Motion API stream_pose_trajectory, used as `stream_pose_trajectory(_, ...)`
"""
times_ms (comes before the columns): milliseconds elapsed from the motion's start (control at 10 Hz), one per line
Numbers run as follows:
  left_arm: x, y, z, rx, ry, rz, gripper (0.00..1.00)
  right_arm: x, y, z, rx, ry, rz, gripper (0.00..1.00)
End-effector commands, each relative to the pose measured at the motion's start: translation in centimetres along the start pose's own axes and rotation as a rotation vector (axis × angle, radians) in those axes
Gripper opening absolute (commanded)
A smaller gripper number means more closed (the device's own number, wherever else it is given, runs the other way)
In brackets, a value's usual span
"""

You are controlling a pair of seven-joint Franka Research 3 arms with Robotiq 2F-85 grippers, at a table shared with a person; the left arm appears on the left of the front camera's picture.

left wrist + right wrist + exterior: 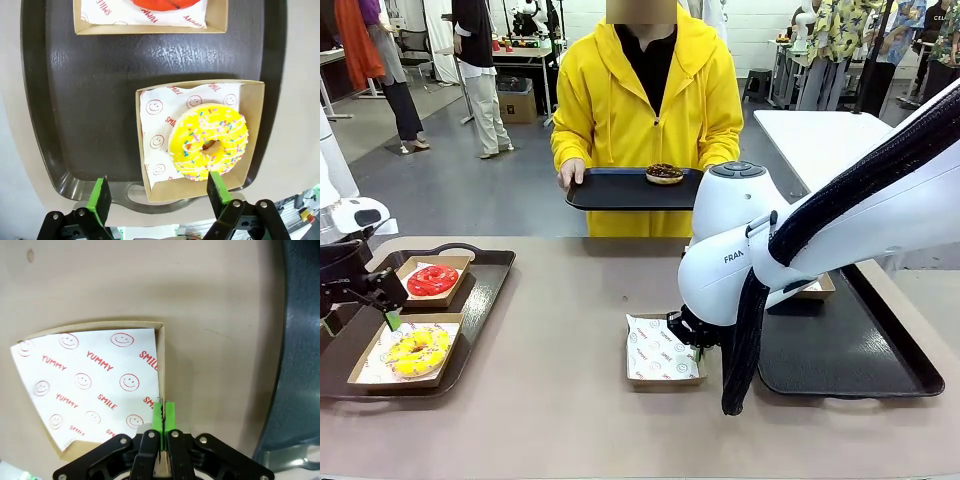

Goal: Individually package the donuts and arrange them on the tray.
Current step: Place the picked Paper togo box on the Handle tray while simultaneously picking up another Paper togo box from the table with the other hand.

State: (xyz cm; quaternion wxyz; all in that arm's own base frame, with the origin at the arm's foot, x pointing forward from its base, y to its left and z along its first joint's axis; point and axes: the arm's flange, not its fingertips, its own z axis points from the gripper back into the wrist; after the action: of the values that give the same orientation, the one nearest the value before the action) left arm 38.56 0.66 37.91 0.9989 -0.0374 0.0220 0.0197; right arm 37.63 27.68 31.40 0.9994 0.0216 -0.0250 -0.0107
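Left wrist view gives me the yellow sprinkled donut sitting in a paper-lined cardboard box at the near end of the dark left tray. The left gripper hangs above it with its green pads spread wide and nothing between them. Farther along the same tray I see the red donut in a second box. On the front view, the chocolate donut rides on a black tray that the person in yellow holds at the far side with both hands. At mid-table, the right gripper has its pads pinched tight on the side wall of an empty box lined with smiley-printed paper. Another dark tray lies to the right of it.
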Motion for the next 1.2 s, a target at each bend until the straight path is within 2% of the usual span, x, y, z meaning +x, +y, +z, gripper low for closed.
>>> stream_pose_trajectory(0, -1.5, 1.1, 2.1, -0.170, -0.020, -0.039, 1.00, 0.1, 0.2, 0.5, -0.001, 0.027, -0.070, 0.00)
stream_pose_trajectory(300, -3.3, 6.2, 7.6, -0.543, -0.096, 0.014, 1.00, 2.0, 1.0, 6.5, -0.040, -0.019, -0.101, 0.00)
stream_pose_trajectory(600, -4.2, 13.1, 9.7, -0.842, -0.116, 0.109, 1.00, 6.3, 2.0, 13.9, -0.008, -0.078, -0.153, 0.00)
stream_pose_trajectory(800, -4.9, 17.4, 9.5, -0.970, -0.151, 0.181, 1.00, 9.3, 3.6, 17.0, -0.040, -0.055, -0.129, 0.00)
stream_pose_trajectory(1100, -6.1, 22.9, 7.9, -1.077, -0.188, 0.240, 1.00, 14.0, 4.4, 18.1, -0.063, -0.039, -0.139, 0.00)
